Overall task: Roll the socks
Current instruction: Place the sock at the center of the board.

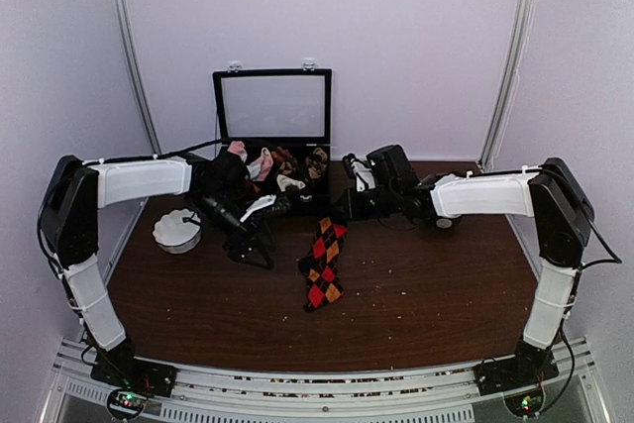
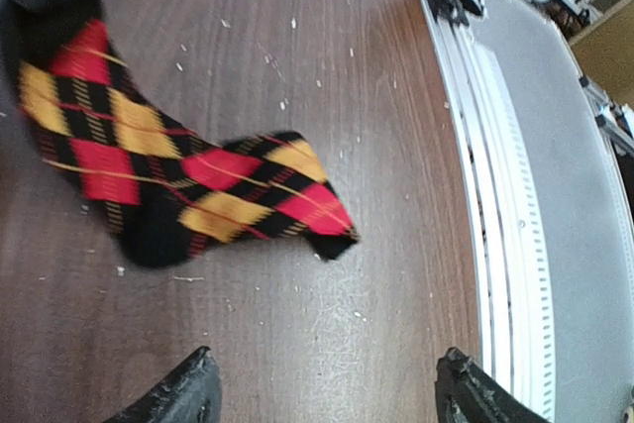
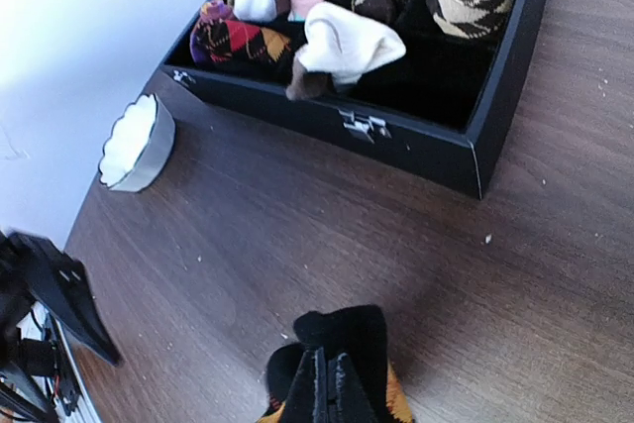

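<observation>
the table [image 1: 446, 294] holds the whole job. at its far side stands the box [image 3: 416, 146], lid up, with rolled bundles packed in it, a few of them argyle, so that share of the work looks done. whether more loose ones wait elsewhere cannot be told.

above the bare wood in front of the box one sock [image 1: 322, 263] hangs from the right claw, black with red and orange diamonds. it is stretched out with a slight bend in the middle, one end toward the box and the other toward the arms. no turn of a roll shows in it, so for this one the rolling is all left to do - and whether it is a single sock or a pair laid together is not clear.

the right claw [image 3: 327, 383] is closed tight, and its wrist view shows the black far end of the sock pinched between its tips. the left claw [image 2: 325, 378] stands wide open and empty, to the left of the sock - in its wrist view the diamonds hang just ahead of the tips, with bare table between, nothing touching.
</observation>
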Controlling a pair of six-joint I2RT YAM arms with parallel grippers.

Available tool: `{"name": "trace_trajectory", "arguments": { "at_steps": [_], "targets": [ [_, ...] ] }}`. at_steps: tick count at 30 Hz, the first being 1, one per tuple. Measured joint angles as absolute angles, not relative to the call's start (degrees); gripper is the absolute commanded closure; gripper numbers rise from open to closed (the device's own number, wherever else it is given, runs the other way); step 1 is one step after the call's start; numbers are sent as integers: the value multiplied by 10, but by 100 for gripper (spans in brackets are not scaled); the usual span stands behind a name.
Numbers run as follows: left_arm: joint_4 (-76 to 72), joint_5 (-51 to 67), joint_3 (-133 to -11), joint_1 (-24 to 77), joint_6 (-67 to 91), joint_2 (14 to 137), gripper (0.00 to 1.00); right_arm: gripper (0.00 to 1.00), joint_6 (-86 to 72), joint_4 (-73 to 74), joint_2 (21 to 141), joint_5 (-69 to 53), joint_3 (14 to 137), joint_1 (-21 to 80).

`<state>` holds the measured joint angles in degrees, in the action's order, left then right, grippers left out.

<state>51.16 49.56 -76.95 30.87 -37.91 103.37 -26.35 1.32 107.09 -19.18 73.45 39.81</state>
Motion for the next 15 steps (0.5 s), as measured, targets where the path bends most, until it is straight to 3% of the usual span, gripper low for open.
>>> {"name": "trace_trajectory", "arguments": {
  "at_steps": [1,5,8,9,15],
  "targets": [
    [511,489,-769,317,-382,1044,24,100,-266,11,1072,-185,739,398],
    [510,456,-769,354,-393,1064,24,81,-277,8,1095,-164,756,395],
    [511,435,-780,385,-400,1067,24,47,-282,5,1131,-152,767,394],
    [511,435,-790,393,-401,1069,24,40,-284,6,1140,-149,767,393],
    [484,434,-872,399,-378,1113,29,35,-288,-3,1140,-137,745,385]
  ]
}}
